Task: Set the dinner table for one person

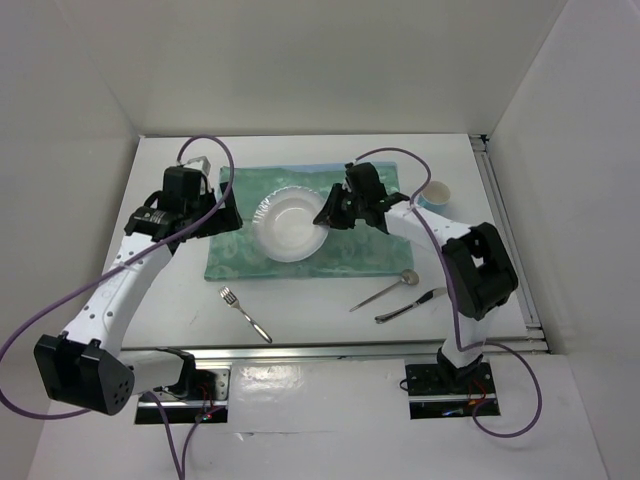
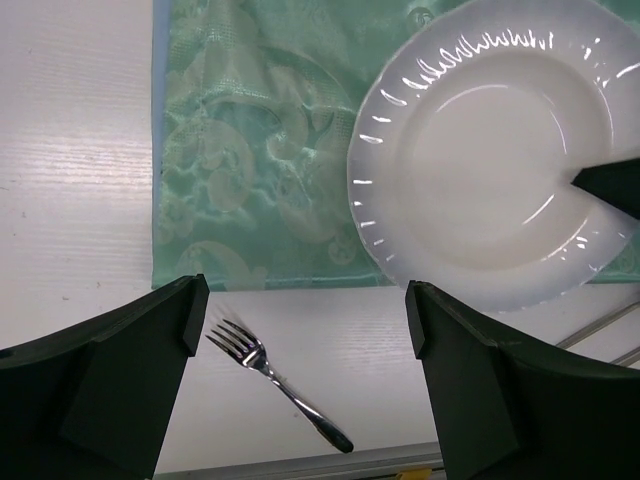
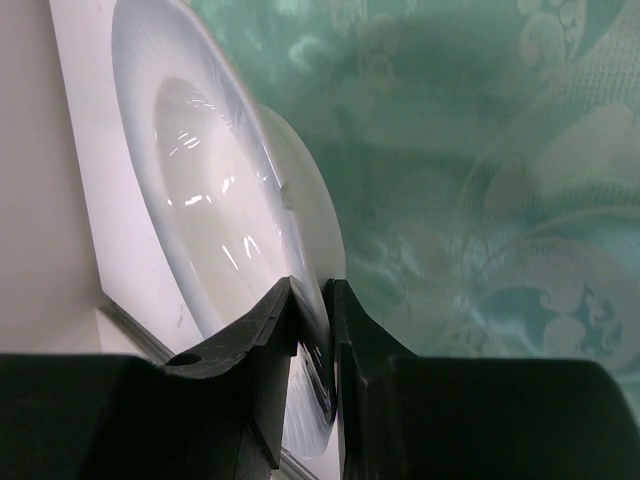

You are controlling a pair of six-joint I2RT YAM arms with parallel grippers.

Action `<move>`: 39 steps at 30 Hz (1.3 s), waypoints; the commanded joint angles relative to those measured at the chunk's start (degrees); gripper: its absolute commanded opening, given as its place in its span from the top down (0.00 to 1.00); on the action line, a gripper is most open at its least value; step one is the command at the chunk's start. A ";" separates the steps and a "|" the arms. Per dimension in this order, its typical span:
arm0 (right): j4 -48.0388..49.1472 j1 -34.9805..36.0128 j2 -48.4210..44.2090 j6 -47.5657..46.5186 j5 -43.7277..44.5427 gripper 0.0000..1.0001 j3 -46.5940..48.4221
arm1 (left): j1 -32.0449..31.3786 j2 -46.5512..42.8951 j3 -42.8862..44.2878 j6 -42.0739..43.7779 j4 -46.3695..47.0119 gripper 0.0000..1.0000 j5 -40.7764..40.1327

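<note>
Fork (image 1: 245, 313), spoon (image 1: 383, 292) and knife (image 1: 410, 305) lie low in the frame on the white surface (image 1: 320, 325). Mid-frame, the right end effector (image 3: 312, 300) pinches the plate (image 1: 290, 228) rim above the placemat (image 1: 230, 255). The left end effector (image 2: 305, 302) gapes empty. Plate: rigid, glossy, probably slippery and breakable; grip the rim only.

plate (image 1: 285, 230) held above placemat (image 1: 240, 255) on dinner table (image 1: 310, 322), fork (image 1: 245, 313) front-left, spoon (image 1: 380, 294) and likely knife (image 1: 410, 306) front-right

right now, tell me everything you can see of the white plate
The white plate is round, glossy and empty, with a ribbed rim around a shallow well. It is held over the green placemat, its near edge past the mat's edge. The right gripper pinches its right rim.
</note>
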 commanded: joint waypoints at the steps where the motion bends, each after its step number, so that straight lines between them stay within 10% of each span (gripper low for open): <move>1: 9.37 -1.55 1.55 4.60 -4.94 1.00 7.08 | -0.29 -1.93 1.24 -1.06 -0.63 0.00 -0.86; 26: 12.45 -9.02 15.61 8.65 -10.58 1.00 12.35 | -0.29 -2.54 0.63 -5.36 -3.09 0.00 -3.41; 28: 11.65 -9.02 16.14 8.65 -9.88 0.92 12.35 | -0.29 -2.54 0.63 -5.36 -3.09 0.00 -3.41; 34: 6.74 -9.02 16.67 6.90 -7.15 0.20 14.28 | -0.29 -2.54 1.24 -4.31 -3.09 0.00 -2.80; 39: -1.59 -9.02 12.73 2.25 0.31 0.01 17.88 | -0.29 -1.84 3.87 -2.90 -4.76 0.00 -4.72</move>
